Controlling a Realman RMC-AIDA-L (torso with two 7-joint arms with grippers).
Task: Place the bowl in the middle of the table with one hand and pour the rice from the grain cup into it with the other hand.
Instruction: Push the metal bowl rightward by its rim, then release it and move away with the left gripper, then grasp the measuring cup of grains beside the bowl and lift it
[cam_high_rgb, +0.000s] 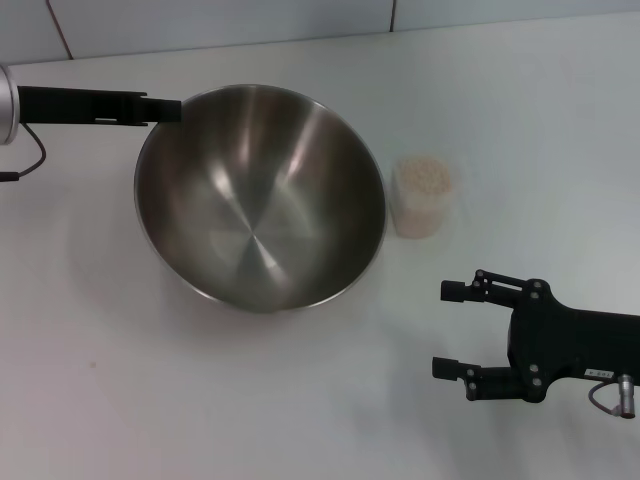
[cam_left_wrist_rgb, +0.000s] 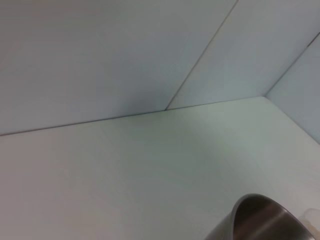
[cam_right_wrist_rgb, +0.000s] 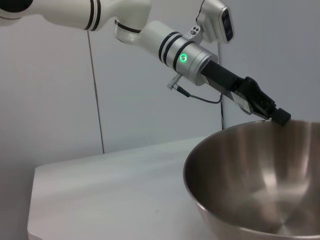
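Bowl (cam_high_rgb: 260, 198), big shiny steel, sits tilted near the table's (cam_high_rgb: 120, 400) middle, its far-left rim raised and pinched by the left gripper (cam_high_rgb: 168, 110), which reaches in from the left w/ fingers pressed together on the rim. Just beside the bowl's right side, apart from it, stands the grain cup (cam_high_rgb: 424, 196), small clear plastic, holding rice (cam_high_rgb: 426, 176) close to its top. Right gripper (cam_high_rgb: 458, 330) hovers nearer the robot, well apart from the cup, fingers spread, holding nothing. Handling, as a guess: bowl is stiff, light for its width, slick; a thin rim pinch could slip or let it rock. Cup is light, thin-walled, prob. squashable, so grip its sides around mid-height, gently, and keep it upright till over the bowl, or grains spill. Views differ: head view alone shows the whole cup and the right gripper; right wrist view shows the left arm from the side, a green light on its wrist, fingers on the rim, bowl clearly tipped; left wrist view shows only part of the bowl, an edge of the cup, bare table and tiled wall (cam_left_wrist_rgb: 125, 55).
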